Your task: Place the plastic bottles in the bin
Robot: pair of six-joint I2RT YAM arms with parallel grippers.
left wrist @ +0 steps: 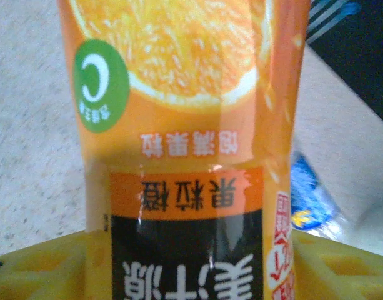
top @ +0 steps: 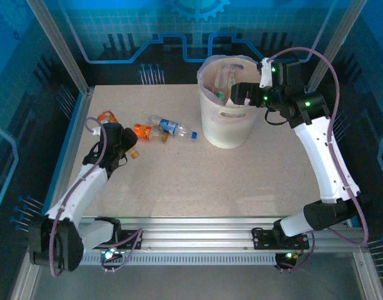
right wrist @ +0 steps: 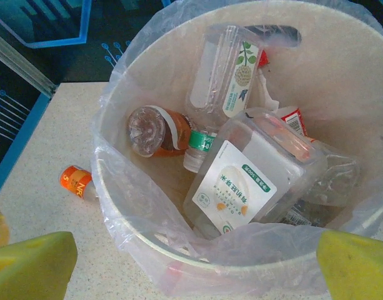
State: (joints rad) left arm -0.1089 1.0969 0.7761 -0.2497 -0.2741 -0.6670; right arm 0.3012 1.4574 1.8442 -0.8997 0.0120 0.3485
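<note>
Three plastic bottles lie on the table (top: 179, 181) around the left gripper (left wrist: 191, 275). An orange bottle (left wrist: 185, 125) runs straight out from between its yellow fingers (left wrist: 35, 269), which press against both sides of the label, so this gripper is closing on it well above the table. A clear blue-labelled bottle (top: 169, 127) lies just past the held one, to the gripper's right, with its blue cap pointing away. A second orange bottle (top: 107, 117) lies just to the gripper's right, up against the blue-labelled one. Well off to the right stands the bin (top: 228, 128), lined with a thin clear plastic bag (right wrist: 147, 212). The right gripper (right wrist: 197, 269) hangs directly above the bin's near rim, jaws spread wide with nothing between them. Below it inside the bin are several bottles: a squarish clear one with a white label (right wrist: 241, 181) nearest, a tall clear one with a green cap (right wrist: 219, 81) farther in, and a brownish one (right wrist: 154, 131) to the left, its base turned up.
</note>
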